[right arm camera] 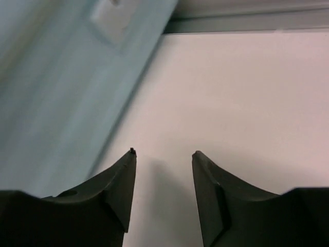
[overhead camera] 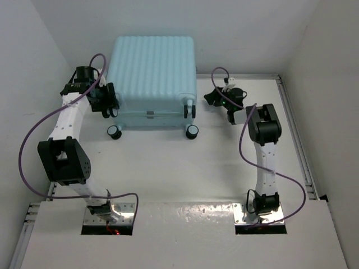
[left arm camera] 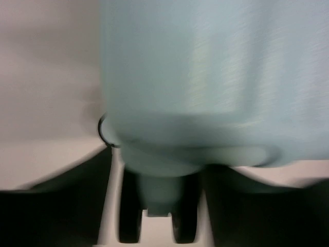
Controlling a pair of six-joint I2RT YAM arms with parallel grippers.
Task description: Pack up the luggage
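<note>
The luggage (overhead camera: 151, 73), a pale aqua ribbed hard-shell case, lies shut at the back of the table with its black wheels (overhead camera: 114, 132) toward me. My left gripper (overhead camera: 109, 103) is at its front left corner. In the left wrist view the blurred shell (left arm camera: 205, 77) fills the frame, and my left gripper (left arm camera: 158, 172) has its fingers open at the case's corner. My right gripper (overhead camera: 211, 98) hovers just right of the case, open and empty. In the right wrist view my right gripper (right arm camera: 164, 153) shows bare table between its fingers, with the luggage side (right arm camera: 51, 77) at left.
The white table (overhead camera: 168, 174) is boxed in by white walls at the left, back and right. A metal rail (overhead camera: 293, 123) runs along its right edge. Purple cables (overhead camera: 25, 145) loop off both arms. A grey strip (right arm camera: 247, 20) marks the table's far edge.
</note>
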